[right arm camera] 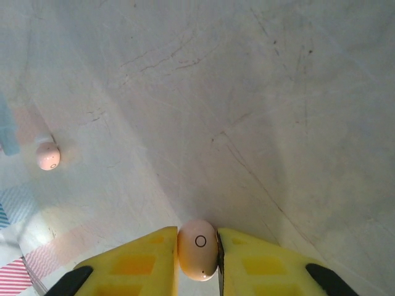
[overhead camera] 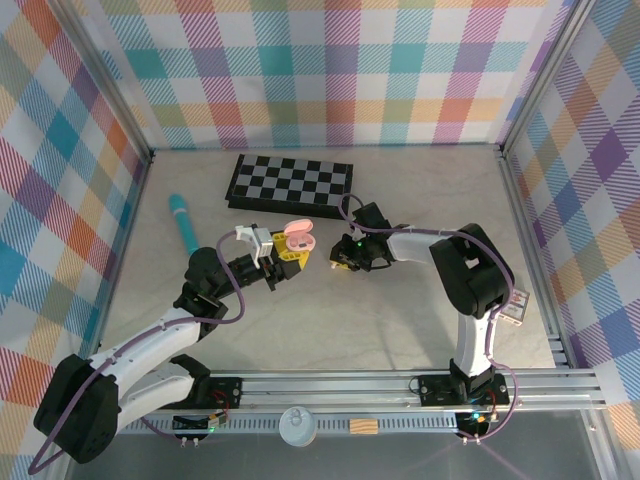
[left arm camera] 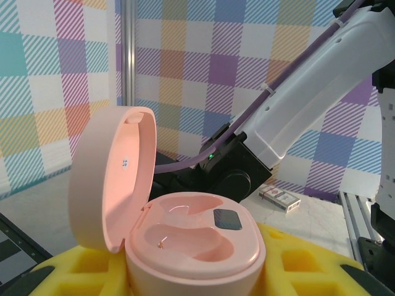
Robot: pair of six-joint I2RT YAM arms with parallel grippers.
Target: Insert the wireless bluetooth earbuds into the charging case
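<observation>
The right gripper (right arm camera: 197, 254), jaws narrow, pinches a pale pink earbud (right arm camera: 198, 245) (light, smooth, likely slippery, best held across its broad sides), while at its 9 o'clock in the top view the left gripper (overhead camera: 288, 252) clamps the open charging case (left arm camera: 192, 243) by its base.

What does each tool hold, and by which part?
The left tool holds the open pink charging case by the sides of its base. The right tool pinches a pale pink earbud by its two sides.
</observation>
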